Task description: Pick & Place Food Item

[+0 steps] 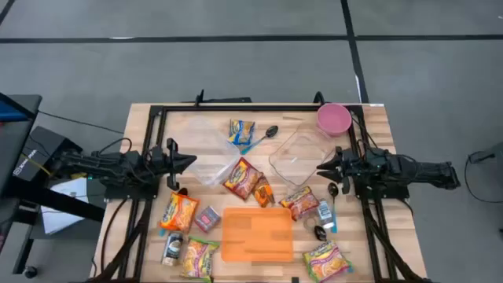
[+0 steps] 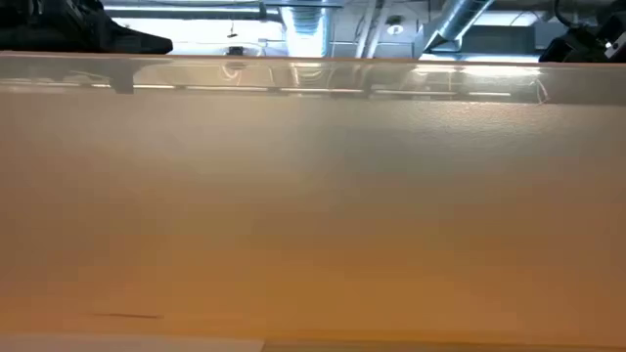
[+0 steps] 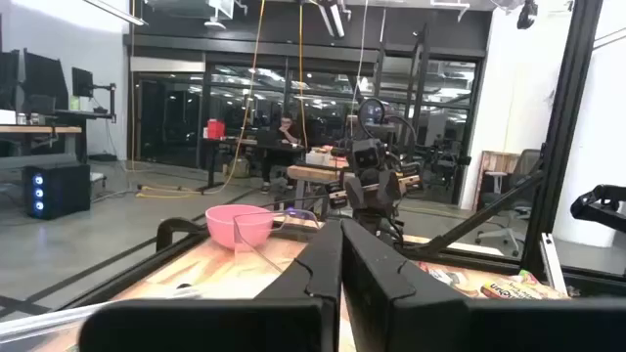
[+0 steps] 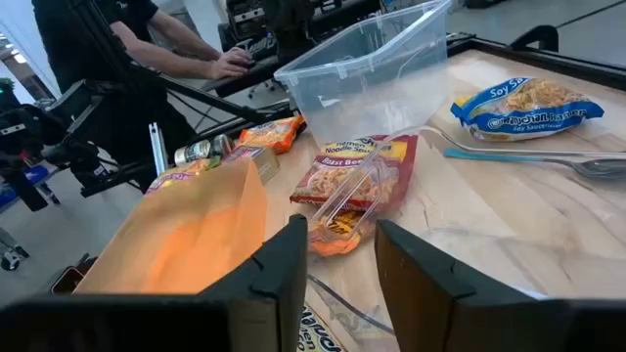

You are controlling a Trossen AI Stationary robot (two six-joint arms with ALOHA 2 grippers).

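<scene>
Flanking the cluttered table (image 1: 149, 118), left hand (image 1: 189, 161) (pinched together) and right hand (image 1: 324, 167) (parted) hover empty.

Several noodle packets (image 1: 243, 178) lie flat, scattered across the table (image 1: 141, 126). A clear plastic container (image 1: 300, 154) sits empty near the pink bowl (image 1: 334, 119).

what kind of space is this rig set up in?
Looks like a robotics lab or open workshop. The wooden table sits inside a black metal frame on a bare grey floor, and the left wrist view shows desks, computers and a seated person beyond.
</scene>
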